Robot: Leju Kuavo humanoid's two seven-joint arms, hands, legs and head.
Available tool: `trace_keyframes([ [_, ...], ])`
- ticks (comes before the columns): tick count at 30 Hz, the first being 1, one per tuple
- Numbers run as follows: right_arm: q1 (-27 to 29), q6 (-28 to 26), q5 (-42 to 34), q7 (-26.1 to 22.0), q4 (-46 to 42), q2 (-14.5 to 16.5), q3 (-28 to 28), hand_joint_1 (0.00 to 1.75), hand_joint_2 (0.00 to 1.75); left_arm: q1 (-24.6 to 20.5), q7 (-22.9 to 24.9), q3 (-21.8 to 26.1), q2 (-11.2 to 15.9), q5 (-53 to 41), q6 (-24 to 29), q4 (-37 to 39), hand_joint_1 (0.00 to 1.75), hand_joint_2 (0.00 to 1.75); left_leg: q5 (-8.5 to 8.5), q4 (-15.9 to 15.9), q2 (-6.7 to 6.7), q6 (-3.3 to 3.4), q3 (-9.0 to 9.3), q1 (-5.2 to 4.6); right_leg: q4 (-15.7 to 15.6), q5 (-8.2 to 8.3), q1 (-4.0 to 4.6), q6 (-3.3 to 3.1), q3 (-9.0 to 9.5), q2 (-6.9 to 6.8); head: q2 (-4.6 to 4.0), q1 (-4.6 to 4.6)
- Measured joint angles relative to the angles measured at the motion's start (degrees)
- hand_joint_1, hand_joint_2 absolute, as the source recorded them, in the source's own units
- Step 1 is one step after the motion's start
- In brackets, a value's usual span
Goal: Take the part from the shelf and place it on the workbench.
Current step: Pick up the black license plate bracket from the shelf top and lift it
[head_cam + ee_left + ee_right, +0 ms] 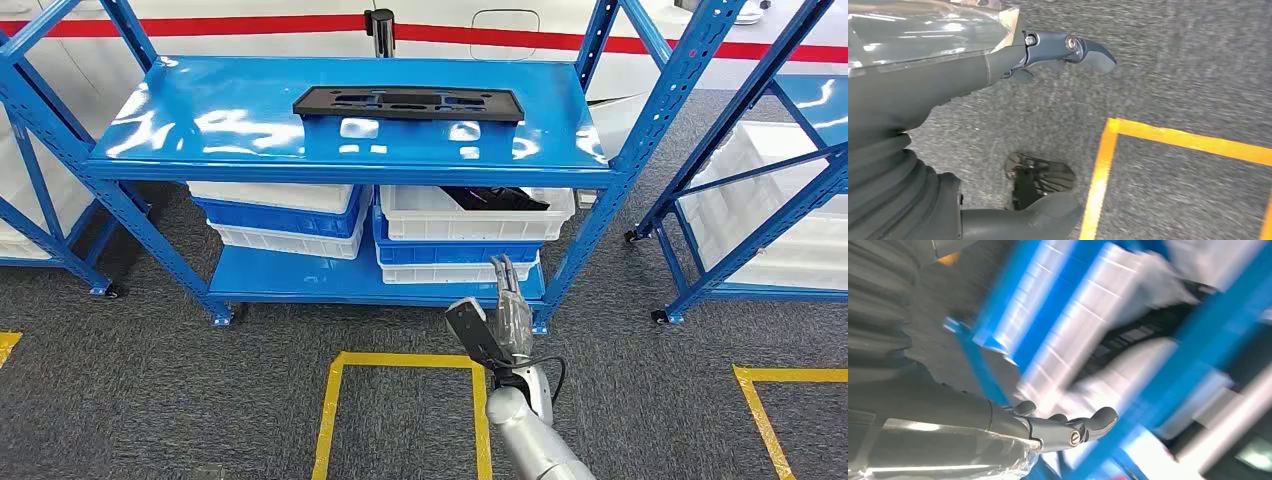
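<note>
My right hand (508, 318), open and holding nothing, is raised below the shelf (200, 130); the black part (408, 103) lies above and ahead, long axis crosswise.

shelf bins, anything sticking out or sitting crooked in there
Yes: dark parts in the top white bin on the right stack lie tilted, poking above its rim. The flat black part on the top shelf lies flat, slightly askew.

Above the blue shelf (250, 125) top the air stands open, with just the flat black part (408, 102) lying toward its back. Beneath that top, stacked crates (478, 222) crowd the lower level, and slanted blue uprights (598, 215) fence both sides.
</note>
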Motion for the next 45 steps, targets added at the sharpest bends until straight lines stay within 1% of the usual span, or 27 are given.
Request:
trace_keyframes([
  [2, 0.7, -0.1, 0.8, 0.0, -3.2, -0.2, 0.1, 0.0, 1.75, 0.2, 0.2, 0.4, 0.0, 0.0, 0.5, 0.2, 0.0, 1.75, 0.0, 0.0, 0.0, 0.0, -0.02, 0.0, 0.0, 0.0, 0.0, 0.0, -0.02, 0.0, -0.01, 0.0],
  [4, 2.2, -0.3, 2.9, 0.6, -10.4, -0.9, 0.4, 0.0, 1.75, 0.7, 0.4, 1.0, 0.0, -0.1, 1.8, 0.5, 0.0, 1.75, 0.0, 0.0, 0.01, 0.0, -0.05, 0.0, 0.0, 0.0, 0.0, 0.0, -0.06, 0.0, -0.01, 0.01],
  [9, 4.5, -0.2, 9.9, 4.3, -28.3, -2.7, 1.5, 0.0, 1.75, 1.2, 0.6, 1.6, 0.2, -1.6, 3.2, 0.9, 0.0, 1.75, 0.0, 0.0, 0.01, 0.0, -0.1, 0.0, 0.0, 0.0, 0.0, 0.0, -0.11, 0.0, -0.01, 0.0],
  [11, 4.4, 0.3, 12.1, 6.1, -33.5, -3.2, 2.0, 0.0, 1.75, 0.9, 0.9, 1.7, 0.2, -2.2, 4.4, 0.9, 0.0, 1.75, 0.0, 0.0, 0.02, 0.0, -0.09, 0.0, 0.0, 0.0, 0.0, 0.0, -0.1, 0.0, -0.01, 0.0],
  [15, 2.8, 2.2, 15.5, 9.5, -40.0, -3.8, 2.9, 0.0, 1.75, 0.5, 1.0, 1.9, 0.2, -3.2, 7.5, 0.9, 0.0, 1.75, 0.0, 0.0, 0.03, 0.0, -0.08, 0.0, 0.0, 0.01, -0.01, 0.0, -0.08, 0.0, -0.01, 0.0],
  [17, 1.4, 3.2, 16.8, 10.9, -42.1, -4.0, 3.2, 0.0, 1.75, 0.2, 0.9, 1.9, 0.2, -3.4, 7.9, 0.9, 0.0, 1.75, 0.01, 0.0, 0.02, 0.0, -0.08, 0.01, 0.0, 0.01, -0.03, 0.0, -0.08, 0.0, -0.01, -0.01],
  [20, -0.1, 4.0, 17.6, 11.8, -44.3, -4.0, 3.6, 0.0, 1.75, 0.0, 0.9, 1.9, 0.1, -3.5, 8.0, 0.9, 0.0, 1.75, 0.01, 0.0, 0.02, 0.0, -0.08, 0.02, 0.0, 0.01, -0.03, 0.0, -0.08, 0.0, -0.01, -0.01],
  [24, -2.4, 6.5, 20.0, 13.7, -45.2, -4.1, 4.5, 0.0, 1.75, -0.2, 0.7, 1.9, 0.0, -3.8, 6.5, 0.9, 0.0, 1.75, 0.01, 0.0, 0.04, 0.0, -0.16, 0.03, 0.0, 0.01, -0.03, 0.0, -0.08, 0.0, -0.01, 0.0],
  [27, -6.0, 9.0, 22.1, 15.9, -45.1, -4.1, 5.8, 0.0, 1.75, -0.6, 0.7, 1.9, -0.1, -4.0, 4.1, 0.9, 0.0, 1.75, 0.02, 0.0, 0.03, 0.0, -0.17, 0.03, 0.0, 0.01, -0.03, 0.0, -0.09, 0.0, -0.01, 0.0],
  [29, -8.7, 9.9, 25.5, 17.8, -44.2, -4.0, 7.1, 0.0, 1.75, -0.8, 0.9, 1.9, -0.1, -4.5, 2.1, 0.9, 0.0, 1.75, 0.05, 0.0, 0.02, -0.02, -0.24, 0.04, 0.1, 0.03, -0.04, 0.0, -0.03, 0.01, -0.01, -0.01],
  [33, -15.8, 12.0, 34.6, 22.5, -37.8, -2.8, 12.0, 0.0, 1.75, -1.5, 1.6, 1.9, -0.1, -5.6, -1.4, 0.9, 0.0, 1.75, 0.14, 0.0, 0.17, -0.07, -0.3, 0.14, 0.1, 0.16, -0.05, -0.15, -0.05, 0.07, -0.01, 0.0],
  [37, -20.9, 12.9, 38.7, 24.9, -30.4, -0.4, 16.9, 0.0, 1.75, -2.0, 1.4, 1.9, -0.1, -5.6, -2.8, 0.9, 0.0, 1.75, 0.18, 0.0, 0.02, -0.11, -0.29, 0.19, 0.1, 0.15, -0.05, -0.16, -0.07, 0.05, -0.01, 0.0],
  [41, -23.0, 13.4, 40.7, 26.3, -25.2, 1.6, 20.2, 0.0, 1.75, -2.1, 1.2, 1.9, 0.0, -5.7, -3.2, 0.9, 0.0, 1.75, 0.21, 0.0, 0.04, -0.16, -0.36, 0.26, 0.1, 0.15, -0.04, -0.16, -0.06, 0.04, -0.01, 0.0],
  [45, -24.2, 13.7, 40.9, 26.8, -22.1, 2.8, 21.5, 0.0, 1.75, -2.0, 1.2, 1.9, 0.1, -5.8, -3.1, 0.9, 0.0, 0.0, 0.22, 0.0, 0.03, -0.17, -0.38, 0.29, 0.1, 0.15, -0.04, -0.17, -0.06, 0.02, -0.01, 0.01],
])
